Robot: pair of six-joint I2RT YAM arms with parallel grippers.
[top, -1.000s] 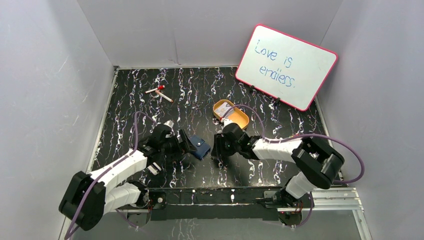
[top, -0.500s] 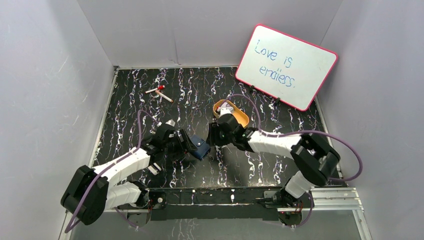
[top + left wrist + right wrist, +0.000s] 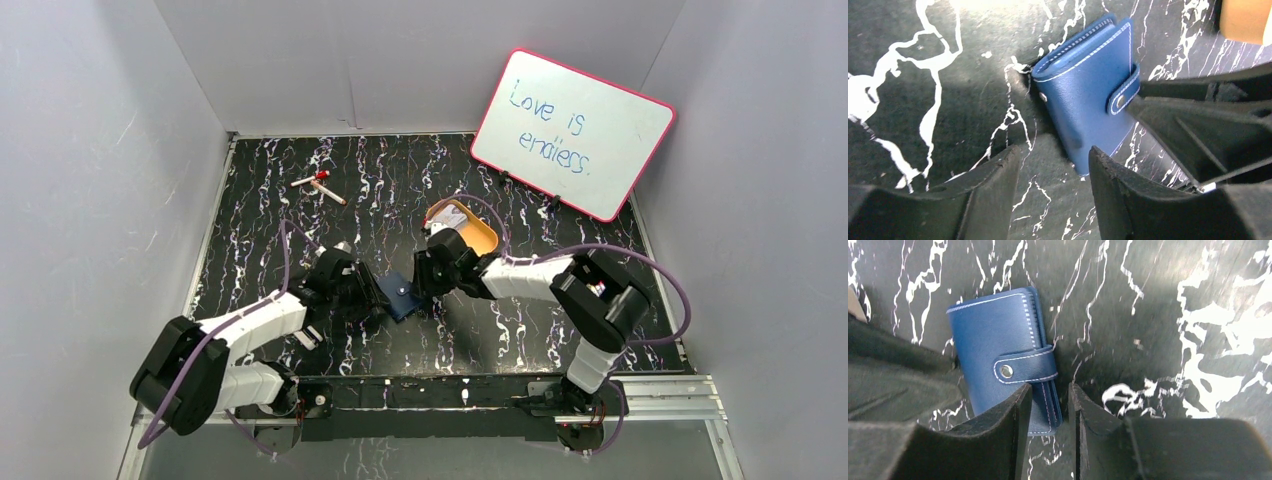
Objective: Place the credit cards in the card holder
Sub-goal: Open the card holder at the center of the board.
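The card holder (image 3: 401, 296), a shut navy wallet with a snapped tab, lies flat on the marbled table between both grippers. In the left wrist view the holder (image 3: 1083, 95) lies just ahead of my open left gripper (image 3: 1053, 162), its near corner against the right finger. My right gripper (image 3: 1047, 397) is narrowly open. It straddles the long edge of the holder (image 3: 993, 335) below the tab, one finger over the cover, the other on the table beside it. No credit card shows clearly. My right arm covers part of the tin.
An oval golden-orange tin (image 3: 474, 226) lies open just behind my right wrist. Two marker pens (image 3: 320, 186) lie at the back left. A pink-framed whiteboard (image 3: 570, 132) leans at the back right. Grey walls enclose the table.
My right gripper has moved slightly back beside the card holder's right edge. My left gripper has edged slightly closer to the holder.
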